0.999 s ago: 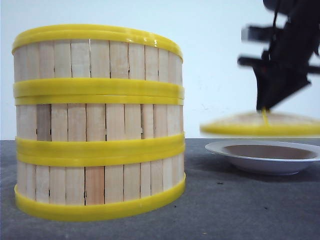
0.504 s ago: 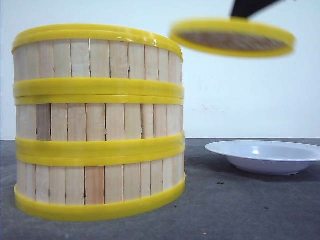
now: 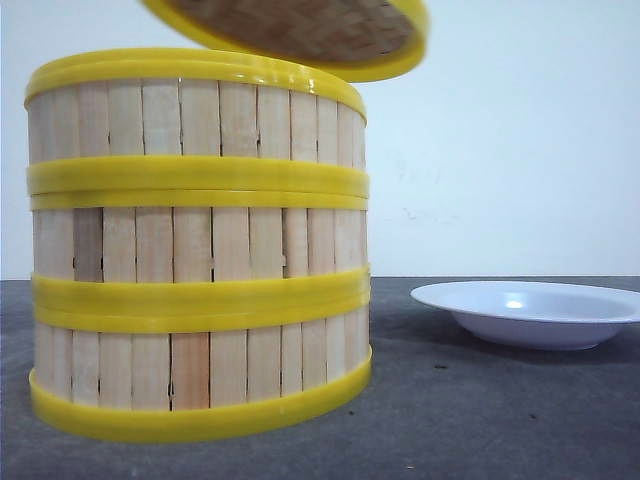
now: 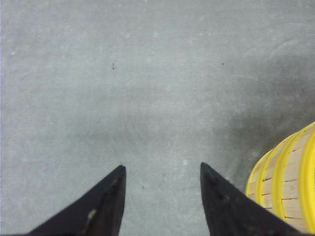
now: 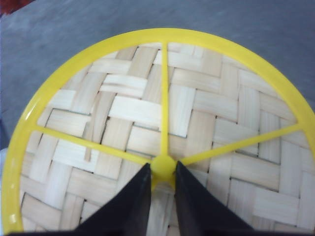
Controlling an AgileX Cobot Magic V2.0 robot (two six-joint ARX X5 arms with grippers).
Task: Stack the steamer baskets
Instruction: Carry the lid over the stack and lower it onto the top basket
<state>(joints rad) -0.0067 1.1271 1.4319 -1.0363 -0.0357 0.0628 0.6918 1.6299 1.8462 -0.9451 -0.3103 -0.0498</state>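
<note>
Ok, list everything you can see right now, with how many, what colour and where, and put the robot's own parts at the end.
steamer baskets: three, pale wooden slats with yellow rims, stacked in one column at the left of the front view
woven lid: one, pale bamboo weave with yellow rim and spokes, tilted in the air above the stack, not resting on it
plate: one, white, on the table to the right of the stack, nothing in it
table: one, grey
left gripper: black fingers, open, holding nothing, over bare table beside the baskets
right gripper: black fingers, closed on the lid's yellow centre knob
</note>
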